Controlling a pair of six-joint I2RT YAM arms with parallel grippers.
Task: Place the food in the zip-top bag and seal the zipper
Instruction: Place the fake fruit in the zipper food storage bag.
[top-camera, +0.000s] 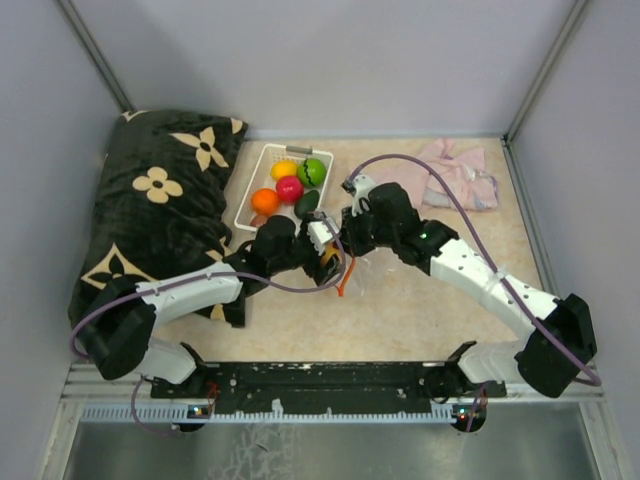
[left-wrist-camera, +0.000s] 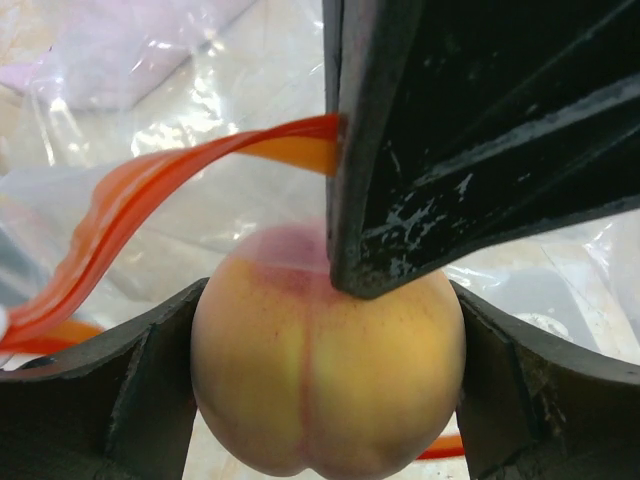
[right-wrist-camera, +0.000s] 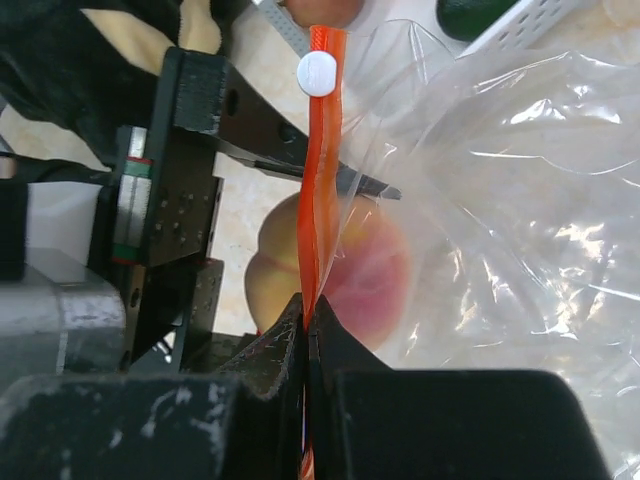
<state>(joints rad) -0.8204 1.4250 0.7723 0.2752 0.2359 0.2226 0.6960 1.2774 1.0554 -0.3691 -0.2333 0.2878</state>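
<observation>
Left gripper (left-wrist-camera: 328, 400): jaws wide, clasping the peach (left-wrist-camera: 320, 340).
Right gripper (right-wrist-camera: 307, 325): jaws pinched on the zipper (right-wrist-camera: 322, 140).
Zip-top bag (right-wrist-camera: 500, 200): film partly covering peach.

No readable writing in any view.
The dark cushion (top-camera: 160, 215) carries only cream flower and star motifs, with no letters or numbers among them. The clear bag (right-wrist-camera: 520, 200) is unprinted plastic, and the arms' markings are too small to make out.
</observation>
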